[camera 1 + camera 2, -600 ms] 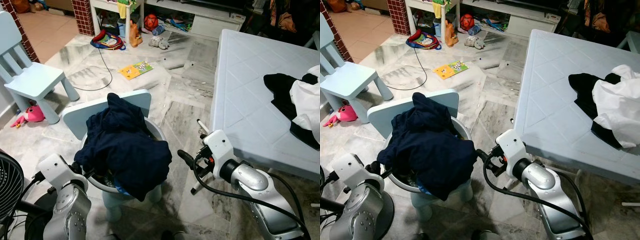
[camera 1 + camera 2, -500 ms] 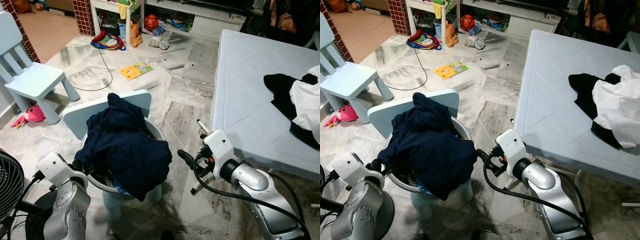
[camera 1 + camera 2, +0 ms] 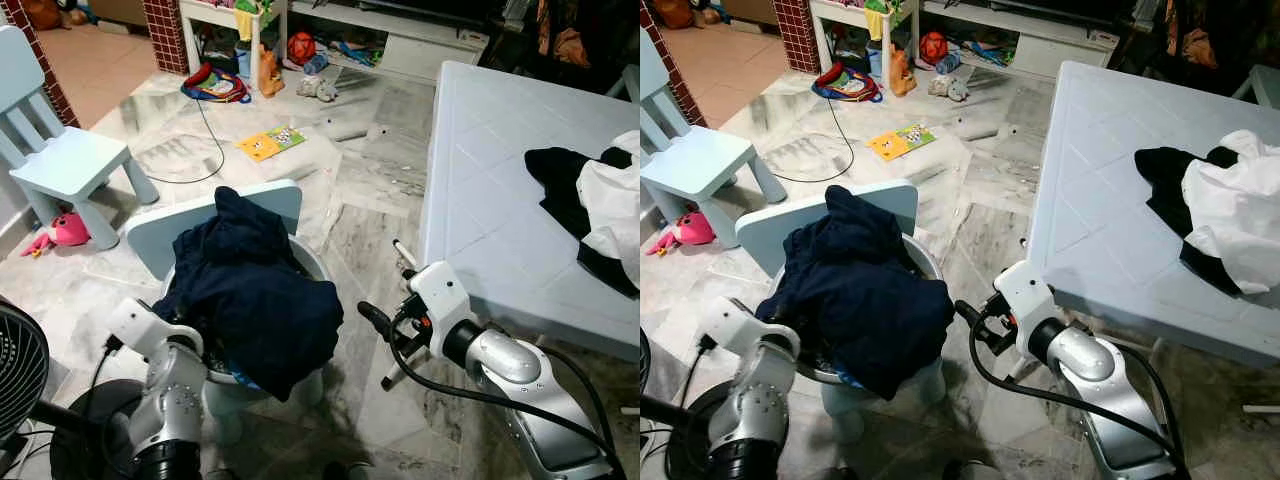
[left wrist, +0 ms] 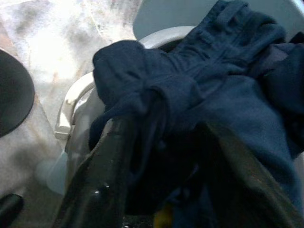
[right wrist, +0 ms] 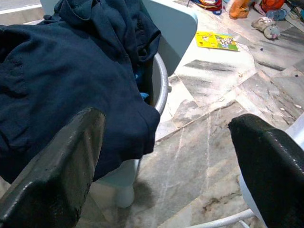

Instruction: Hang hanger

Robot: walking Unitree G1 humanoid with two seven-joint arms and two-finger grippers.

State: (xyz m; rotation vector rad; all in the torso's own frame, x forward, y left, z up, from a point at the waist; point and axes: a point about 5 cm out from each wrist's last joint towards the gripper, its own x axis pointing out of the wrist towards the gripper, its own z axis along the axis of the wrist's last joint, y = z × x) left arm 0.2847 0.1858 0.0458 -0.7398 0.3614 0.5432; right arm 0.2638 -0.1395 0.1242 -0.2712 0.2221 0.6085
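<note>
Navy cloth, a dark garment, is lying heaped over a metal basin that is sitting on a pale blue stool. In the head views the left pincer is pressing in at the garment's near edge, while the right pincer is hovering just beside the garment, on the side toward the pale blue table. No hanger is making itself plain anywhere, so the task's thing is either buried under the garment or somewhere I cannot tell.

In the left wrist view the fingers are straddling a fold of the garment; whether they are clamping it I cannot tell. Tugging from here is risking the whole heap sliding and tipping the basin off the stool.

In the right wrist view the fingers are standing wide apart, gripping nothing, with the garment just beyond them. The basin's contents are staying hidden beneath the cloth.
</note>
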